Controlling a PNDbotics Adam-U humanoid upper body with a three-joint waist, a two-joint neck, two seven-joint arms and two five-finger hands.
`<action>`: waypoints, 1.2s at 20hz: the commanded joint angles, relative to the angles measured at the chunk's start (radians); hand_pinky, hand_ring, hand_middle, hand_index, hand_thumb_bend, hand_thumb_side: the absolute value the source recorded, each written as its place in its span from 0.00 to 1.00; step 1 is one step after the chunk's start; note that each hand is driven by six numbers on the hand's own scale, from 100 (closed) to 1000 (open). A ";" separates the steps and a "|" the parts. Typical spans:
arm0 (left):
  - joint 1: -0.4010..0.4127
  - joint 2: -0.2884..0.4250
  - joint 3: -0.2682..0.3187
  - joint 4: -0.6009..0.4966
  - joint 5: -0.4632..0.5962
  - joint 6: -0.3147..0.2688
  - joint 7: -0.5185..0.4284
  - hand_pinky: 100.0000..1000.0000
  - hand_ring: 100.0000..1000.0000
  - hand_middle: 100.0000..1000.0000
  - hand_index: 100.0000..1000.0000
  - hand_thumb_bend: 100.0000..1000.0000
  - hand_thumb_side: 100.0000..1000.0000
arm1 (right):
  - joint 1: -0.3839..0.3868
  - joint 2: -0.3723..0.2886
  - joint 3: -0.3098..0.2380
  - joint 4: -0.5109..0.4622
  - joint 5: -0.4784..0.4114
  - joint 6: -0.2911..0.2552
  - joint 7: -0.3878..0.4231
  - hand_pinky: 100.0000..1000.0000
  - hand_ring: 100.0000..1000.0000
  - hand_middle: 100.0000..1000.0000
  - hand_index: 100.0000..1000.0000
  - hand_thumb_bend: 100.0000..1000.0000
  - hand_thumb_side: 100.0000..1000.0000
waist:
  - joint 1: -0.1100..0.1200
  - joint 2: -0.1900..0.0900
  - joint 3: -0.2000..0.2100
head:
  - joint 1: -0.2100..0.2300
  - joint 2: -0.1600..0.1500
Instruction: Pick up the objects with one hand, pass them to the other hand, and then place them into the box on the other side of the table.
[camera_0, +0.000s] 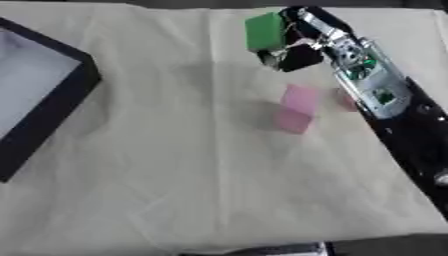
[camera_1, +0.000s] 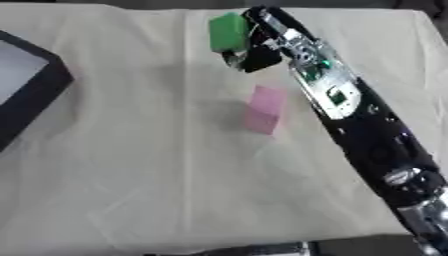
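A: Two blocks in view. Green block is at the far side of the tabletop, pinched in the right hand; dark fingers curl against its right face.

B: Is it resting on the cloth or lifted?

A: Lifted. A faint shadow lies on the cloth below and left of it.

B: Second block?

A: Pink block, standing alone on the cloth nearer the camera than the green one, just left of the right forearm. Not touched by the hand. In the left eye view a small pinkish patch shows beside the forearm; cannot make out what it is.

B: Arm position?

A: Right arm runs in from the lower right corner diagonally up to the far edge, black shell with silver and green parts exposed near the wrist.

B: Box?

A: Black-walled box with a pale inside, at the left edge, well apart from both blocks. Cream cloth covers the tabletop, creased.

B: Left hand?

A: Shows in neither view.
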 joint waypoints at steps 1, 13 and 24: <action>-0.010 0.051 -0.003 -0.060 -0.025 0.016 0.006 0.80 0.70 0.73 0.86 0.41 0.72 | -0.023 0.017 -0.004 0.001 -0.003 -0.004 -0.016 0.70 0.52 0.47 0.49 0.03 0.00 | 0.003 0.002 0.002 | 0.004 -0.001; -0.039 0.071 -0.078 -0.280 -0.165 0.131 -0.029 0.79 0.70 0.72 0.84 0.41 0.65 | -0.014 0.121 -0.003 0.037 0.029 -0.036 -0.066 0.70 0.52 0.47 0.49 0.01 0.00 | 0.011 0.003 0.016 | -0.017 -0.001; -0.114 0.080 -0.172 -0.421 -0.339 0.236 -0.154 0.79 0.71 0.71 0.83 0.47 0.58 | -0.003 0.189 -0.001 0.065 0.071 -0.059 -0.105 0.70 0.51 0.47 0.49 0.00 0.00 | 0.022 0.002 0.032 | -0.047 -0.001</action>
